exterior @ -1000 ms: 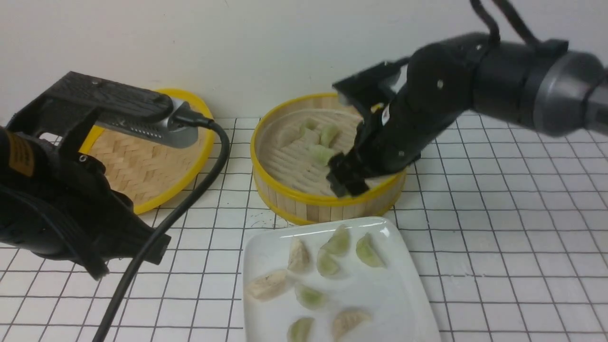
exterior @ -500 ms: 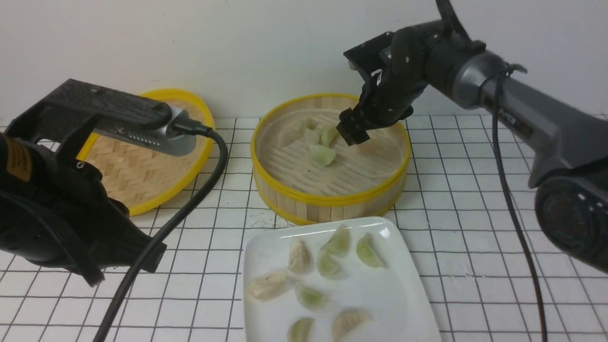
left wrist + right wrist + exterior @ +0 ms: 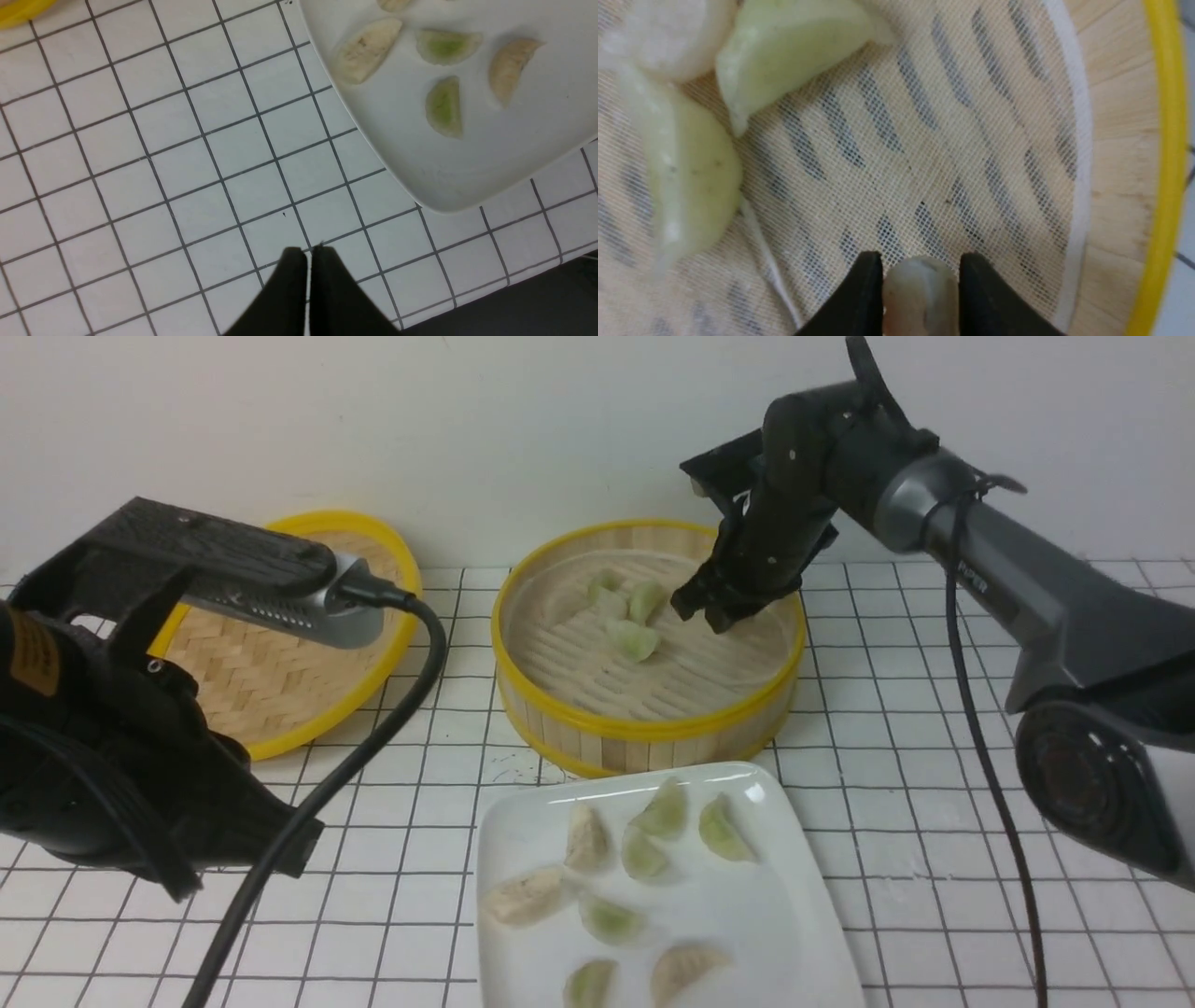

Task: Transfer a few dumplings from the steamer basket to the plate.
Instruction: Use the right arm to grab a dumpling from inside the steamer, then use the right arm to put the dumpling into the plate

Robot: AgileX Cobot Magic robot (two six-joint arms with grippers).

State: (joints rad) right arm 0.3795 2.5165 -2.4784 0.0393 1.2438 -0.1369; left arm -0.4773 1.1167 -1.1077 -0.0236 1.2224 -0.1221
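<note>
The plate (image 3: 803, 915) holds eight dumplings (image 3: 644, 854). The steamer basket (image 3: 644, 733) has a green cluster (image 3: 633, 639) near its centre, perhaps four. At the basket's two o'clock, the right gripper (image 3: 711, 611) pinches a pale dumpling (image 3: 920, 289), with the cluster at its nine o'clock. The left gripper (image 3: 308, 254) is closed and empty over the tiles (image 3: 140, 140).

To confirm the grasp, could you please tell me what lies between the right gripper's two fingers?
A pale dumpling, seen in the right wrist view.

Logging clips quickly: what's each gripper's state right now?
Left gripper: closed, empty.
Right gripper: closed on a pale dumpling inside the steamer basket.
</note>
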